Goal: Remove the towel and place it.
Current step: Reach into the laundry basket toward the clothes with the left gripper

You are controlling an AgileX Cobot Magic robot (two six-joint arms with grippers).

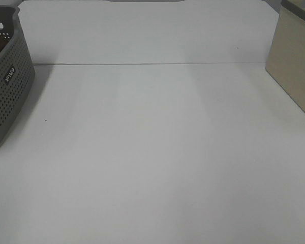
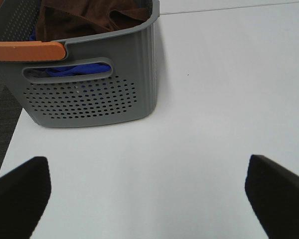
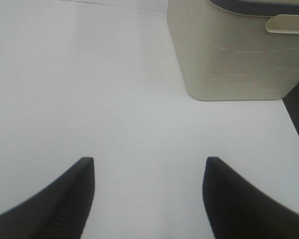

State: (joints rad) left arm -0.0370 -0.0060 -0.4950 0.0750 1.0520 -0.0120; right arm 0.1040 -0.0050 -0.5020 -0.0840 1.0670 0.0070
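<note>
**Brown towel sitting in the grey basket, both grippers empty**

The flat white table (image 1: 157, 152) is carrying everything, and the grey perforated plastic basket (image 1: 9, 91) is standing at its left edge in the high view. A beige rectangular bin with a dark rim (image 1: 295, 61) is standing well apart from the basket, on the opposite side of the table.

The large dark brown terry towel (image 2: 84, 17) is lying crumpled inside the basket, filling its upper part and showing above the rim. A bright blue cloth (image 2: 79, 69) is lying lower down in the basket, under the towel, and is showing through the slot handle in the basket's end wall. An orange curved plastic handle (image 2: 27, 50) is resting along the basket's rim, just above that slot.

The left gripper (image 2: 147, 167) is hovering over bare table near the basket's perforated end wall, facing it. Its two black fingers (image 2: 20, 194) are standing spread as wide as they go, with only table between them and nothing held.

The right gripper (image 3: 149, 162) is hanging well apart from the basket, over the table near the beige bin. Its dark fingers (image 3: 65, 199) are standing parted, gripping nothing.
</note>
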